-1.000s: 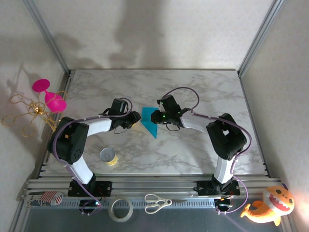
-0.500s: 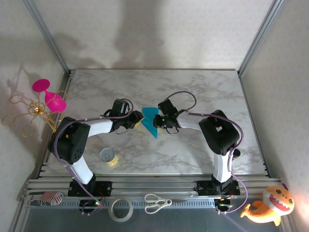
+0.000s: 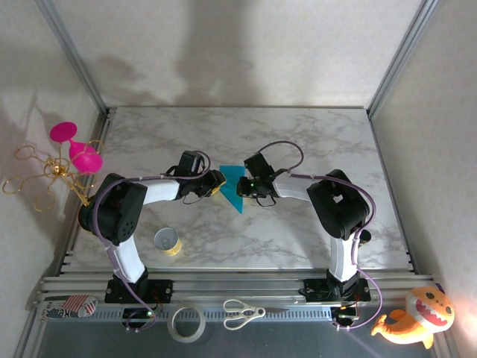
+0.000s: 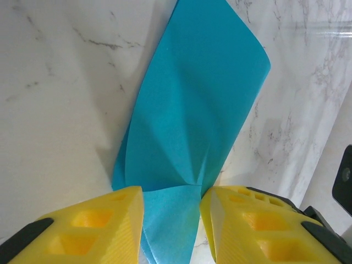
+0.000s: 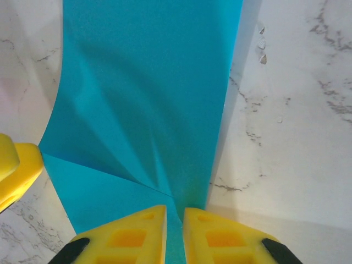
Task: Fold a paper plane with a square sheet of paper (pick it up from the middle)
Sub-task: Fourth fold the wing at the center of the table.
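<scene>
So the thin teal-blue sheet of paper (image 3: 233, 186) lies about mid-table on the white marble-pattern tabletop (image 3: 298, 134), sandwiched between the two arms. The left gripper (image 3: 217, 184) sits at its left edge and the right gripper (image 3: 240, 186) at its right edge, each with the sheet's edge running in between its fingers. Nearer the front and off to the left, the small yellow can stands on the table, well apart from the sheet. In front of the table edge, the white ring of tape (image 3: 187, 324) lies just left of the metal scissors (image 3: 243, 313). The orange plush fish (image 3: 417, 316) sits at the front right corner, off the table, and the pink plastic goblets (image 3: 74, 148) are beyond the table's left side.
</scene>
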